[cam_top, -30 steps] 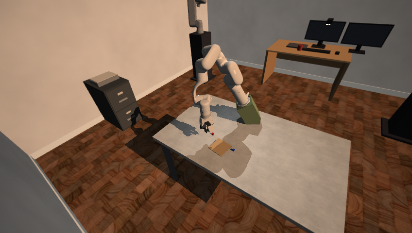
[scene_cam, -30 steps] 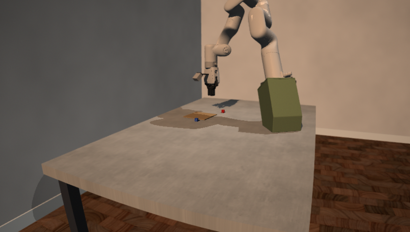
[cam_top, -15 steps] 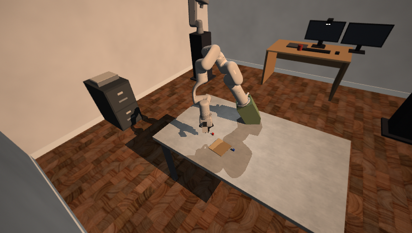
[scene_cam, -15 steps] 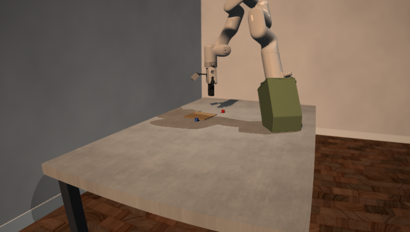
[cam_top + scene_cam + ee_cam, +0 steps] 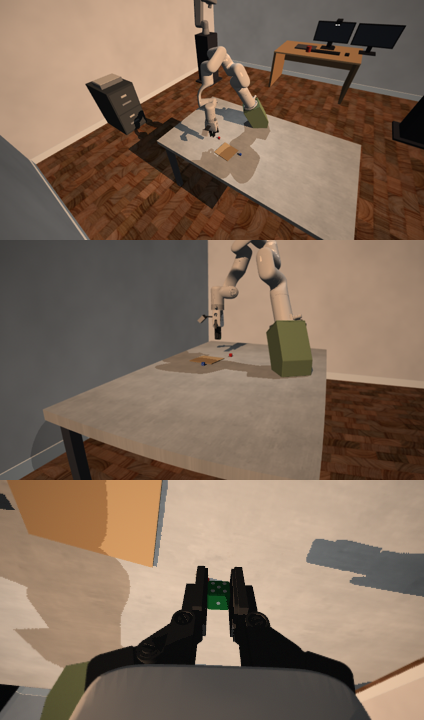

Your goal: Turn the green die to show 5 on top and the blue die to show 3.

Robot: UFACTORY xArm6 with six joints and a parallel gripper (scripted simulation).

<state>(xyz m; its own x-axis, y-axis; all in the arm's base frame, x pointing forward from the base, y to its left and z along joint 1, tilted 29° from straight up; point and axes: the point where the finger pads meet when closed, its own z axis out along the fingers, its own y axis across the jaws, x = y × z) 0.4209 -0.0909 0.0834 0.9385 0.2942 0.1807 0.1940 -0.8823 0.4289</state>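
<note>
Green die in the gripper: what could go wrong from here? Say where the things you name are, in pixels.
The green cube die [image 5: 218, 594] is pinched near the tips of the black gripper fingers, well above the table, so a slip could tumble it to an unwanted face. The small red die [image 5: 218, 137] [image 5: 230, 355] sits between the arm's side and the flat orange-tan mat [image 5: 226, 151] [image 5: 207, 359] [image 5: 131, 520]; a low approach might knock it.
</note>
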